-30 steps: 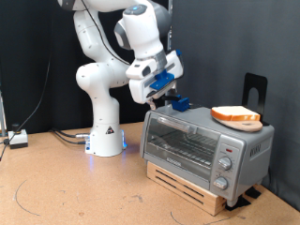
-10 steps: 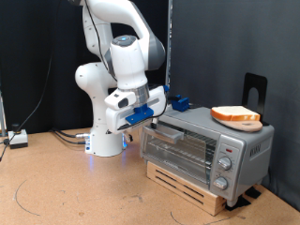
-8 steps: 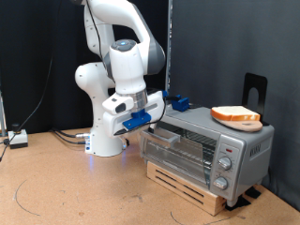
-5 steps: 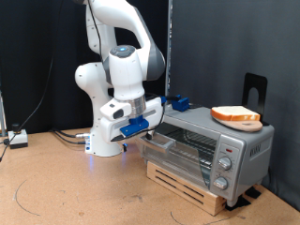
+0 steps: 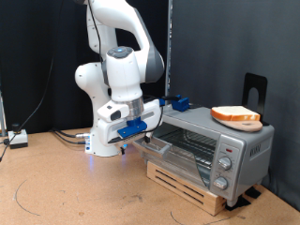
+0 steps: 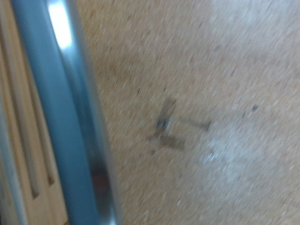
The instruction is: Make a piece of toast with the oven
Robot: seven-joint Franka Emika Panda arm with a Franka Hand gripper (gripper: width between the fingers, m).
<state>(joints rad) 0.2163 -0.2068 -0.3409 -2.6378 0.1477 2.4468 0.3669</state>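
The arm (image 5: 117, 70) is glossy white, built of rounded, bulbous segments with dark seams at the joints. Its conical base (image 5: 106, 136) glows blue underneath. Bright blue parts sit at the gripper (image 5: 142, 125).

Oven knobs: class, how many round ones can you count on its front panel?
2, stacked on the oven's panel at the exterior view's right: top and bottom. None seems hidden.
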